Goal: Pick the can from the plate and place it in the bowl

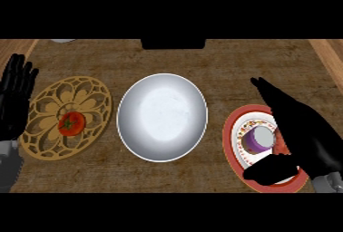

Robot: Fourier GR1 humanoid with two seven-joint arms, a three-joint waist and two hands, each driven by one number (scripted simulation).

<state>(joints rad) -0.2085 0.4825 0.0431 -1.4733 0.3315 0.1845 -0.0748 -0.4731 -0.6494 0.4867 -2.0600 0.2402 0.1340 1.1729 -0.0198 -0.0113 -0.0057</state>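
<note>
Right hand [305, 136] is over the plate [227, 138], right of the bowl [134, 131]. It's wide open, fingers [281, 102] pretty much straight and pointing away from the robot, thumb [271, 170] splayed out toward the bowl side. Not gripping anything imo. The purple can [260, 139] w/ a pale top is still upright on the plate, sitting in the gap btw thumb and fingers. Can't tell if the hand touches it. The palm covers the plate's far-from-bowl half.

The bowl itself is white, mid-counter [234, 68], just beside the plate, nothing btw them.

On the other side of the bowl there's a carved wooden trivet [47, 136] w/ a tomato [71, 123] on it. Past that, furthest from the bowl, the left hand [15, 97] rests open, fingers up. A black block [173, 43] sits beyond the bowl at the far edge.
</note>
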